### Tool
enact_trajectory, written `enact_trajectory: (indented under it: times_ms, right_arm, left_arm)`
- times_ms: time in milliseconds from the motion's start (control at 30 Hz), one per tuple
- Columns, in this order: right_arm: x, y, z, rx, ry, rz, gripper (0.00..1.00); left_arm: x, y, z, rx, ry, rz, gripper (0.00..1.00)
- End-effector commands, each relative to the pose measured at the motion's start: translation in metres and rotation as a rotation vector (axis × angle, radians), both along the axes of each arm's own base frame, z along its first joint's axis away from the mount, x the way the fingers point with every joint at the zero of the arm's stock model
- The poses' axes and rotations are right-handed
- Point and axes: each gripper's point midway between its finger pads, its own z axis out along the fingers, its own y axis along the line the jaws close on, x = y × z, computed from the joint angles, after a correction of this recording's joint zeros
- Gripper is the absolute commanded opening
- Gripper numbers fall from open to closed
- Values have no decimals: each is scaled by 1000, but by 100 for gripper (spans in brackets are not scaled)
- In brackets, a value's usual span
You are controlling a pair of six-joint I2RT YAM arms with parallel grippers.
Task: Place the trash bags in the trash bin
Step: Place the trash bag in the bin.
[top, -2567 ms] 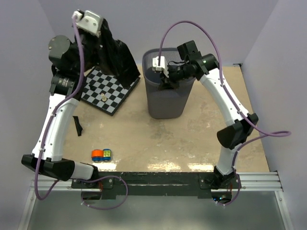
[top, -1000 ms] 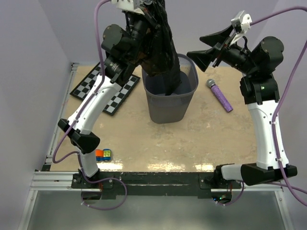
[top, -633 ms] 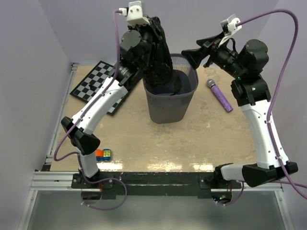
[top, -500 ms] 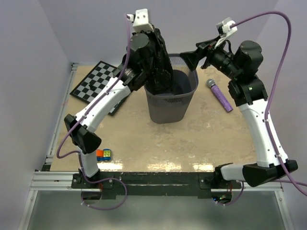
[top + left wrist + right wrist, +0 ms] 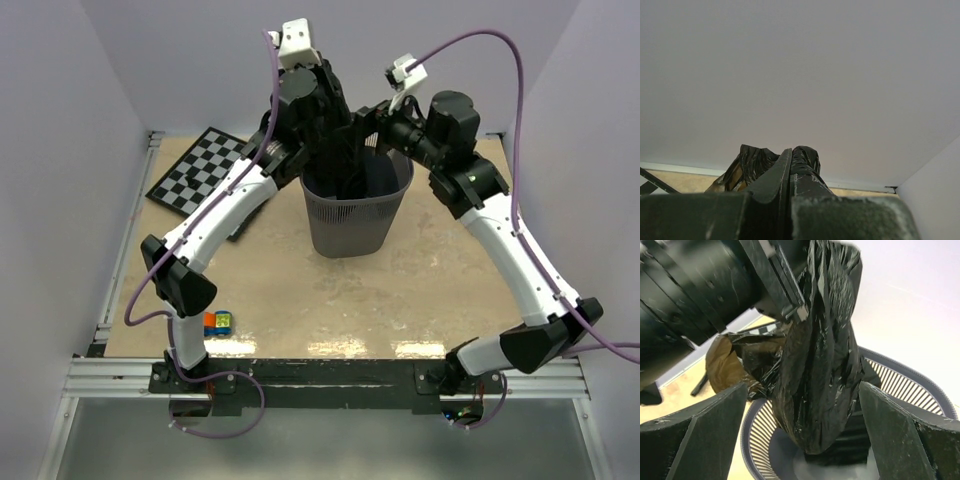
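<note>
A glossy black trash bag hangs from my left gripper into the mouth of the grey mesh trash bin. In the left wrist view the left gripper is shut, with crinkled bag bunched past its tips. My right gripper has come in from the right above the bin's rim. In the right wrist view the right gripper is open, one finger on each side of the hanging bag, apart from it. The bin's rim and hollow lie below.
A black-and-white chessboard lies flat at the back left of the table. A small orange and blue toy sits near the front left edge. Both arms crowd over the bin in the middle back.
The left gripper has lowered the bag toward the bin. The right arm has swung left from over the table's right side, so its open jaws now flank the bag.
</note>
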Motion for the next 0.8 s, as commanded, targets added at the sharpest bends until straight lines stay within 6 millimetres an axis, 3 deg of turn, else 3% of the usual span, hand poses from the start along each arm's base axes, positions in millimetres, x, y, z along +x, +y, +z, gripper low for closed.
enact_trajectory:
  times_ms: [0,300,433,567,700,767]
  right_arm:
    - [6,-1,18,-7,-74,-99,98]
    - [20,21,25,-3,-113,-141,98]
    - [43,20,15,12,-72,-241,98]
    - [60,5,20,-18,-110,-348,98]
    - [58,-16,35,-54,-181,-317,75]
    - [61,-29,29,-84,-178,-311,62]
  left_arm:
    - [-3,14,34,-102,-71,51,0]
    - [-2,19,40,-191,-65,48,0]
    - [-6,20,43,-229,-53,25,0]
    - [-9,27,40,-247,-34,19,0]
    - [-11,41,34,-239,-5,5,0]
    - [-14,46,24,-218,21,-15,0]
